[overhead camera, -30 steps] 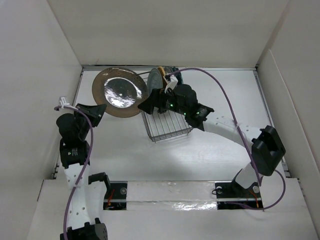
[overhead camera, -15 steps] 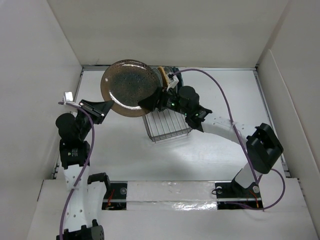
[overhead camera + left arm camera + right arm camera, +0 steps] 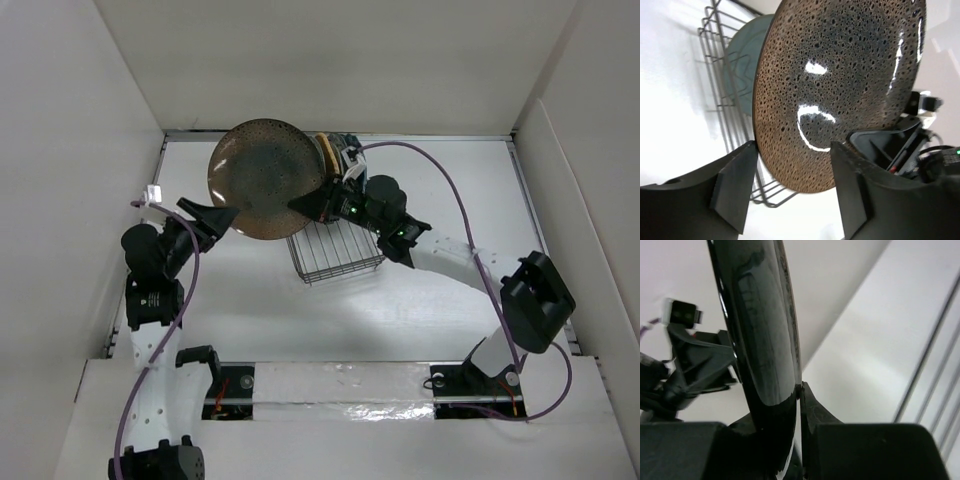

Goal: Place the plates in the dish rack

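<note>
The left end effector (image 3: 222,215), spread wide, has moved right to the brown plate's (image 3: 267,180) near rim. The right end effector (image 3: 303,205) has just clamped on its right rim above the dish rack (image 3: 340,255).

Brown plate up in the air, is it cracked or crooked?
No cracks or chips show. The brown speckled plate is tilted on edge only because the right gripper pinches its rim, by the dish rack. The left gripper is open at its other side. Nothing looks wrong.

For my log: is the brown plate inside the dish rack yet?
Not yet: right gripper holds the brown plate outside the dish rack.
</note>
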### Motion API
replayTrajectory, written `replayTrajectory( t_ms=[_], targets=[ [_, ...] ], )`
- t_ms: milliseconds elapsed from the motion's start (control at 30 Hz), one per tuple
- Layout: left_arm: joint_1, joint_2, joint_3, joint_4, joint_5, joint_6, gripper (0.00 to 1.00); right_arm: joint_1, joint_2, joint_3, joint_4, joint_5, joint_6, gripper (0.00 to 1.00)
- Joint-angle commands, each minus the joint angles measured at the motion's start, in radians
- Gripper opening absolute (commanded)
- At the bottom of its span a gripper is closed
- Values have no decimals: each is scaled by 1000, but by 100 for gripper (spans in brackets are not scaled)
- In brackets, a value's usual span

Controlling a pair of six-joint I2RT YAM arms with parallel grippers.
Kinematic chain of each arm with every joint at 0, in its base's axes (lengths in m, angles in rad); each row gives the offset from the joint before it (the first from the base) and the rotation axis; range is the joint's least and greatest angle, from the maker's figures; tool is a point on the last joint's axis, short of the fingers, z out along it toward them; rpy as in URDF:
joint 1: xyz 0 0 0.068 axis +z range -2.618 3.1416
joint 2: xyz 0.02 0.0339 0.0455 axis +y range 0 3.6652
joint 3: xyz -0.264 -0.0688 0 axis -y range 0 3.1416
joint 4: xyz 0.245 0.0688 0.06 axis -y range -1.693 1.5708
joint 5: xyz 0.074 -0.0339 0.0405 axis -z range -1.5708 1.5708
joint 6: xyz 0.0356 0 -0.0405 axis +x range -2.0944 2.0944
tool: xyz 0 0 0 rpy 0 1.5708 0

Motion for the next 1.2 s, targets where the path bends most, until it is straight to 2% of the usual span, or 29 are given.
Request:
replayTrajectory(
  t_ms=[0,233,367,600,700,833,1167],
  targets=[
    [-1,13,58,66,5,89,56,-47,-87,104,-38,145,-138,0],
    [-13,87,97,59,13,155,66,-123,-88,245,-212,229,-226,0],
    [-55,113,94,54,-30,195,71,-123,-50,346,-358,393,-312,0],
    [-156,170,72,83,-91,259,72,-88,79,561,-589,631,-464,0],
    [-156,197,54,97,-69,293,73,-68,146,641,-622,685,-485,0],
    [-207,210,103,71,-62,330,73,-49,218,719,-665,719,-507,0],
    [-227,220,115,22,-87,382,71,12,307,742,-691,815,-536,0]
  ],
)
